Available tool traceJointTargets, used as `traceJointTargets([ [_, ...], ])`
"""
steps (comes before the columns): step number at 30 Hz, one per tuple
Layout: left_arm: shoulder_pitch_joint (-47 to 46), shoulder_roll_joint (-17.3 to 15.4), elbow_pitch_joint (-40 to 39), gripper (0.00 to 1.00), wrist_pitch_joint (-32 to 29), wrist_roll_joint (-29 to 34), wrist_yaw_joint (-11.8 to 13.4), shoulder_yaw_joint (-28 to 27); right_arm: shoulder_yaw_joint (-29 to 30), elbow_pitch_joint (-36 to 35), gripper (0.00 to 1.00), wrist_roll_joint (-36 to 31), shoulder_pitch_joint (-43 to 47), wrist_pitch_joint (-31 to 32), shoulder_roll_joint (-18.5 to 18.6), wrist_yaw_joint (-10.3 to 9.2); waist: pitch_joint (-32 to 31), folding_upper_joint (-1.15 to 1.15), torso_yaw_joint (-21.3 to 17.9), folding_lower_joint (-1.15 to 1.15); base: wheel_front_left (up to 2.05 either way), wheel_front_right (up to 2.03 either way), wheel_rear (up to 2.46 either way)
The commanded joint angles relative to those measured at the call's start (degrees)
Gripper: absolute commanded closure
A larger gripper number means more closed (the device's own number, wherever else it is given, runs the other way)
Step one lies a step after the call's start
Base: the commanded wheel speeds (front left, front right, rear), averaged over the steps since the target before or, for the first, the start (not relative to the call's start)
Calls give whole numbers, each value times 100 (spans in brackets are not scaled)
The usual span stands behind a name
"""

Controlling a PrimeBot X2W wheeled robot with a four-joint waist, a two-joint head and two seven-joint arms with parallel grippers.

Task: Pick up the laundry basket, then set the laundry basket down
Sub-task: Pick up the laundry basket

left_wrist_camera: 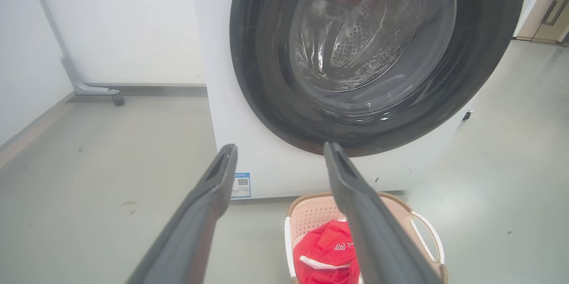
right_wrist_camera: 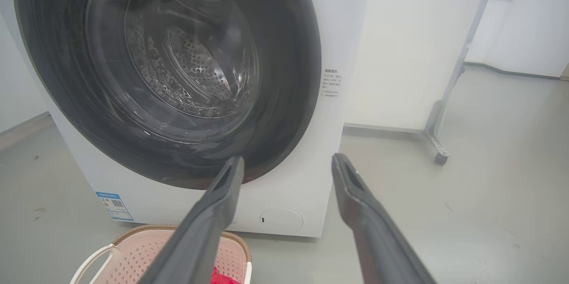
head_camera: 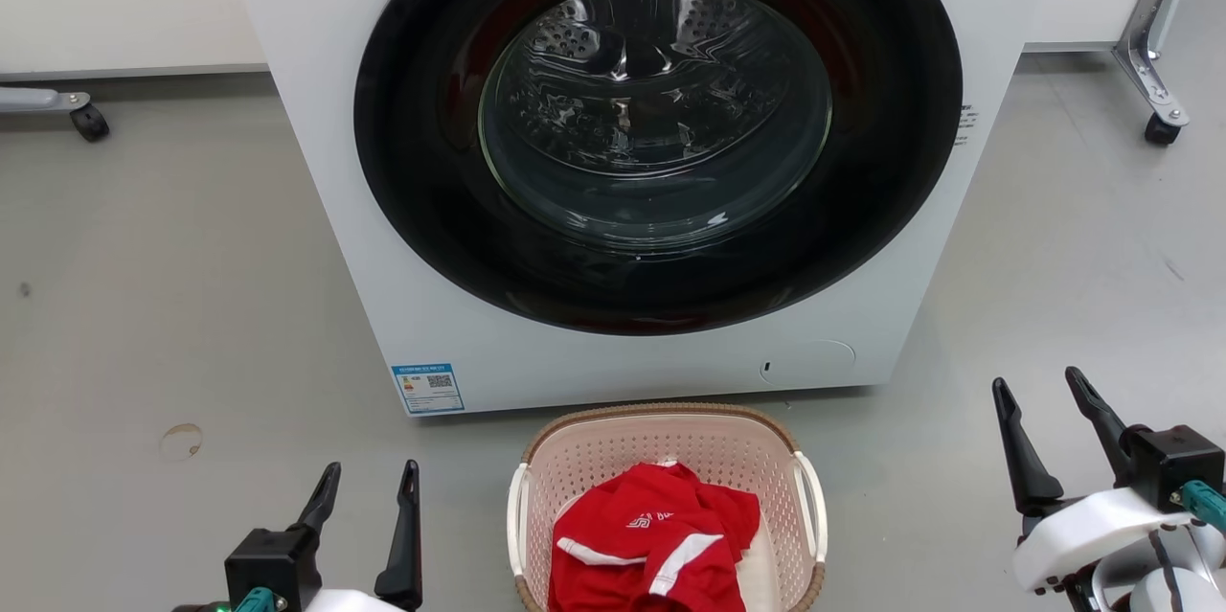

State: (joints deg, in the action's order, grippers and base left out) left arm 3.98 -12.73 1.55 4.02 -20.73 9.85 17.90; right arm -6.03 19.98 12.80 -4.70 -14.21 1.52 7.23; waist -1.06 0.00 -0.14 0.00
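The laundry basket (head_camera: 613, 444), pale pink and perforated with a brown woven-look rim and white loop handles, stands on the floor just in front of the washing machine, with a red garment (head_camera: 656, 540) inside. My left gripper (head_camera: 372, 481) hangs open to its left, apart from it. Off to the basket's right my right gripper (head_camera: 1039, 392) is open too, holding nothing. In the left wrist view the basket (left_wrist_camera: 311, 217) lies below my left gripper (left_wrist_camera: 280, 153). The right wrist view has the basket (right_wrist_camera: 142, 248) at the lower left, under my right gripper (right_wrist_camera: 288, 164).
A white front-loading washing machine (head_camera: 431, 286) with a dark round door (head_camera: 656, 124) fills the space ahead. Wheeled frame legs stand at the far left (head_camera: 88, 122) and far right (head_camera: 1161, 128). Grey floor (head_camera: 172, 306) lies on both sides of the machine.
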Motion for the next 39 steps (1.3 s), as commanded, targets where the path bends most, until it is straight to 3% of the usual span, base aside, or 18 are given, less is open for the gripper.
traceJointTargets([
  [1,-125,-87,-168,0,-33,-22,77,-182,-110,-73,0,46,-304,-79,136,25,13,0,1,0,0,0,0],
  [13,-389,-23,239,0,-23,-111,-98,-33,-202,142,0,292,-451,-38,136,25,644,0,68,0,0,0,0],
  [27,-1449,390,1161,0,502,-216,-468,164,-172,267,0,524,-697,-76,136,25,2239,0,305,0,0,0,0],
  [39,-2363,723,2109,0,884,-525,-960,228,-131,116,0,824,-983,-78,143,25,3629,0,398,0,0,0,0],
])
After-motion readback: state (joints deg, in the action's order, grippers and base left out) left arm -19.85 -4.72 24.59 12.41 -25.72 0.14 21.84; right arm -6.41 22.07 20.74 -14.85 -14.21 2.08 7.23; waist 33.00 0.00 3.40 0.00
